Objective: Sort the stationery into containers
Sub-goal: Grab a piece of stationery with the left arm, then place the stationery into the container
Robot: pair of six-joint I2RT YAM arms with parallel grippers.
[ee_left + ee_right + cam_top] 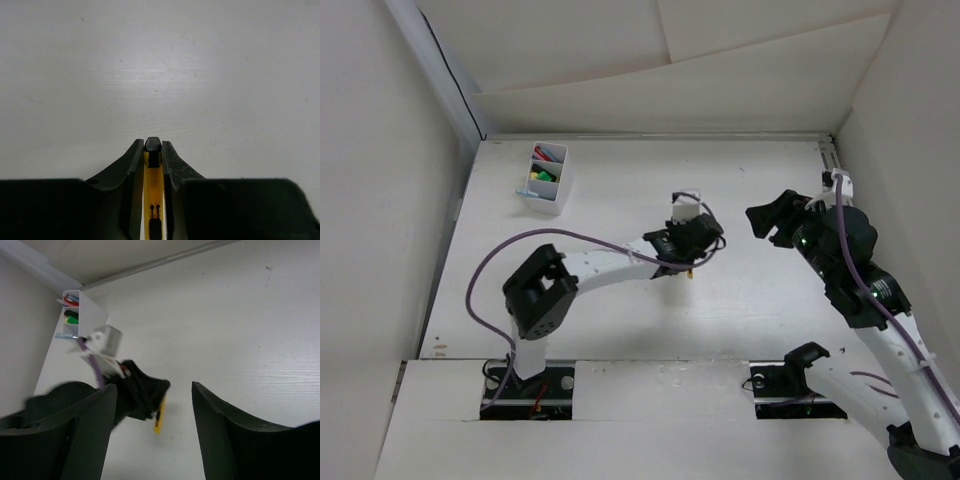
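left gripper (686, 256) pinching yellow pen (152, 192), well right of white box (542, 206) | right gripper (772, 216) wide, empty, farther right | box by table (620, 180) far-left edge

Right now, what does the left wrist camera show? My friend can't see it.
Two dark jaws pinch a yellow pen with a black tip, pointing away at the bottom middle. Past it lies the white table.
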